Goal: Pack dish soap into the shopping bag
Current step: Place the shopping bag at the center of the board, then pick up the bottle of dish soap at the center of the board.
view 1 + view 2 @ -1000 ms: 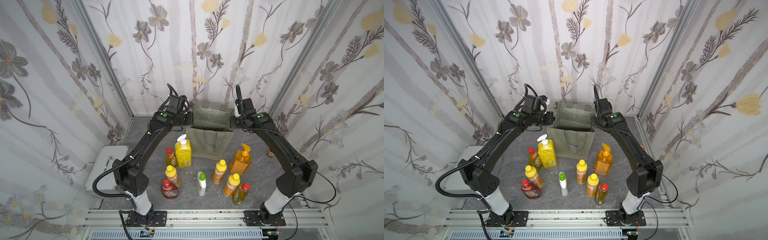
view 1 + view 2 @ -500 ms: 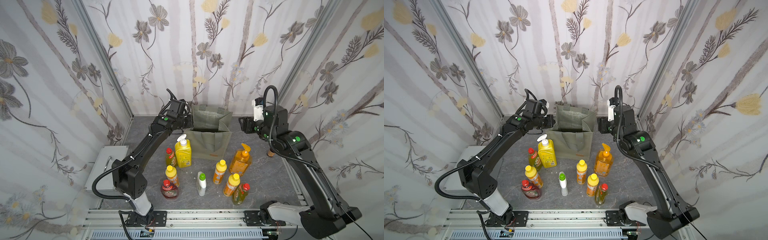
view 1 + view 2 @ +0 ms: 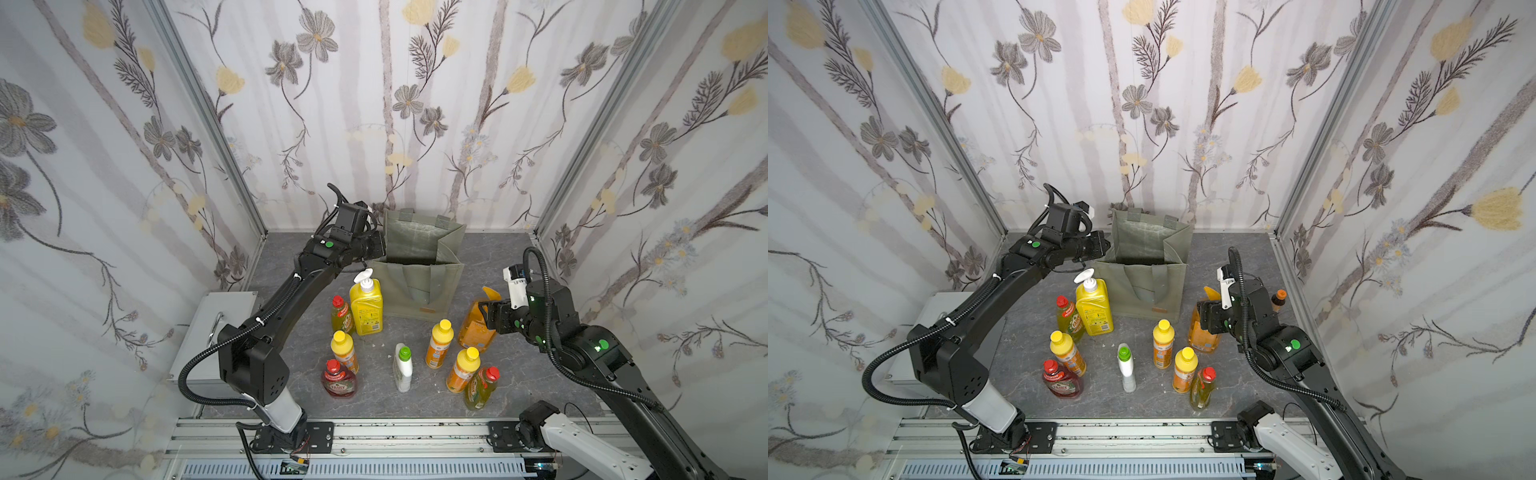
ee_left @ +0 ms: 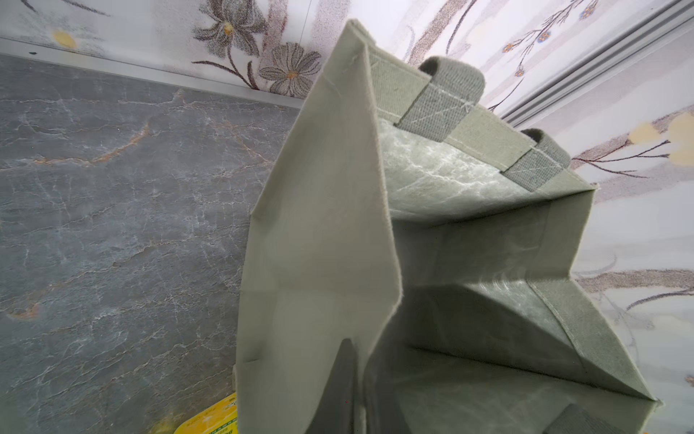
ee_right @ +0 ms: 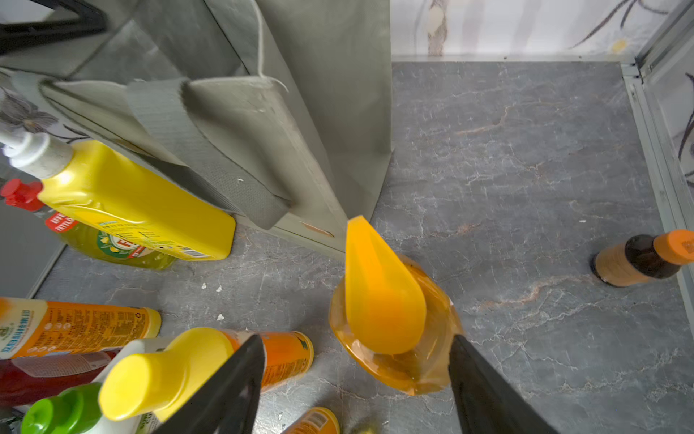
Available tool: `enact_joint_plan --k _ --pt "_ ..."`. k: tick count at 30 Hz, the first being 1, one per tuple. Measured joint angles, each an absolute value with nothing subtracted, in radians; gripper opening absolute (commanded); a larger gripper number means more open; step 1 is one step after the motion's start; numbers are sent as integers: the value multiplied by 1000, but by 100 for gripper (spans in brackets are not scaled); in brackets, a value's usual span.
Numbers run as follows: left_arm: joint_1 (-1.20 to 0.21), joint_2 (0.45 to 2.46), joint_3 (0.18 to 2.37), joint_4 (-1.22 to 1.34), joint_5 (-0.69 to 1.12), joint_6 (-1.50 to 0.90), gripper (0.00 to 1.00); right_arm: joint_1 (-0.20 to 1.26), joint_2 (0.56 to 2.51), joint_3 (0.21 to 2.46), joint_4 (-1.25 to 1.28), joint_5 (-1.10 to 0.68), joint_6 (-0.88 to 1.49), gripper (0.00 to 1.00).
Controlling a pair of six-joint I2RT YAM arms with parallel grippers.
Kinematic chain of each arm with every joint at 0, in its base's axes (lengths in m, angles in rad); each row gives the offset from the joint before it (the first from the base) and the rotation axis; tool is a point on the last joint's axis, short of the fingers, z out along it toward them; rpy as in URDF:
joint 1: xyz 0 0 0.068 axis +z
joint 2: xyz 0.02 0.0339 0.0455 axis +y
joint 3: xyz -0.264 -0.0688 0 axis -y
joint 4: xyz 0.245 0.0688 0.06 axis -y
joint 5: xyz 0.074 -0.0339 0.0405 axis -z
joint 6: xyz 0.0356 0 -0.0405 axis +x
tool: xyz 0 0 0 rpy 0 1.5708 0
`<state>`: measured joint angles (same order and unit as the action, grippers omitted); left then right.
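The grey-green shopping bag (image 3: 419, 286) (image 3: 1142, 282) stands open at the back of the table. My left gripper (image 3: 380, 249) (image 4: 355, 379) is shut on the rim of its left side panel (image 4: 319, 233). Several dish soap bottles stand in front of the bag, among them a yellow pump bottle (image 3: 365, 309) and an orange pump bottle (image 3: 473, 328) (image 5: 386, 293). My right gripper (image 3: 484, 313) (image 5: 356, 338) hovers open just above the orange pump bottle, one finger on each side of its top and clear of it.
Smaller bottles cluster near the front: yellow-capped orange ones (image 3: 438, 345), a white green-capped one (image 3: 402, 368) and red-capped ones (image 3: 338, 378). A small brown orange-capped bottle (image 3: 1277, 299) stands by the right wall. A grey metal box (image 3: 224, 316) sits at the left.
My right gripper let go of the bag's right rim, swung back and down over the orange pump bottle, and opened. The left gripper stays on the bag's rim.
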<state>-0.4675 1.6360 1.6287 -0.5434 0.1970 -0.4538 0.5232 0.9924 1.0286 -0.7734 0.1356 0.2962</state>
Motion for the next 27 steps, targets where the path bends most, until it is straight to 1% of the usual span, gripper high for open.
enact_joint_plan --k 6,9,11,18,23,27 --pt "-467 1620 1598 -519 207 -457 10 523 1022 957 -720 183 302 81" --pt "-466 1620 1590 -508 212 -457 10 511 1032 921 -681 192 301 79" --pt "-466 1620 1586 -505 214 -457 10 493 1040 900 -653 185 293 74" --pt "-466 1621 1580 -497 215 -456 10 459 1060 895 -592 177 291 60" --pt "-466 1621 1577 -490 219 -456 10 459 1074 876 -557 155 294 60" --pt "-466 1622 1575 -490 219 -456 10 459 1078 866 -554 147 302 53"
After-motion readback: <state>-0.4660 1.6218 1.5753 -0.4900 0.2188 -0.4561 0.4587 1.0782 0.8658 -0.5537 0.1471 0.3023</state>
